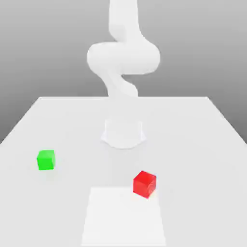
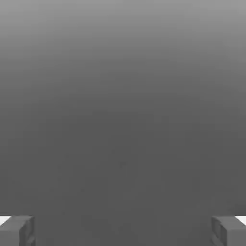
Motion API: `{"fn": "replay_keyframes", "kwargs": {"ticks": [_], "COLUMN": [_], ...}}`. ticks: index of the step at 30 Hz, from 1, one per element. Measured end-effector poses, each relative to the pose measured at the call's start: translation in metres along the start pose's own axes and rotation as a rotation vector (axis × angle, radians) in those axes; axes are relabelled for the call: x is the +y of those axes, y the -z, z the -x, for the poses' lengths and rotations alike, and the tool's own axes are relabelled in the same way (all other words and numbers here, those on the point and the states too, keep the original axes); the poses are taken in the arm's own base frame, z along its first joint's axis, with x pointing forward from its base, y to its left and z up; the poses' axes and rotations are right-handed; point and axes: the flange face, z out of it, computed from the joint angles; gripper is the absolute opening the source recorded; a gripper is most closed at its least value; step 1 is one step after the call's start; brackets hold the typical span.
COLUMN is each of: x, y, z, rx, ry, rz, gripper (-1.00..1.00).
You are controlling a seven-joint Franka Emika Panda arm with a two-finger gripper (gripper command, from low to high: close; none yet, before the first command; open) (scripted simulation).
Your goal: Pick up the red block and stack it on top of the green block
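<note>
Fingers (image 2: 19, 230) spread wide with nothing between them, red block (image 1: 144, 184) and green block (image 1: 46, 159) resting on the table (image 1: 193, 144)

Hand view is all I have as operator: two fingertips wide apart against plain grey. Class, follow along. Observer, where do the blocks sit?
Observer: The red block rests on the table, toward the exterior view's right, near the front.
Operator: And the green one?
Observer: The green block rests on the exterior view's left, well apart from the red one.
Operator: Does my gripper hold anything?
Observer: No; both blocks lie free on the table, and nothing sits between the open fingers.
</note>
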Motion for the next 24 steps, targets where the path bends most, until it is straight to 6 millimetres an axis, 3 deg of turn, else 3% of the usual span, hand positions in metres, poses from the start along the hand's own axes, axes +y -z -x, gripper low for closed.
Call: {"fn": "replay_keyframes", "kwargs": {"ticks": [6,10,13,15,18,24], "x": [0.044,0.085,0.126,0.16,0.209,0.231], "y": [-0.14,-0.214,-0.259,-0.282,-0.299,-0.32], "z": [0.052,0.108,0.16,0.199,0.248,0.268], "rx": [-0.165,-0.242,-0.283,-0.298,-0.3,-0.302], "ry": [-0.187,-0.29,-0.361,-0.406,-0.461,-0.478], "rz": [0.158,0.292,0.412,0.503,0.627,0.66], "gripper": [0.0,0.0,0.0,0.0,0.0,0.0]}}
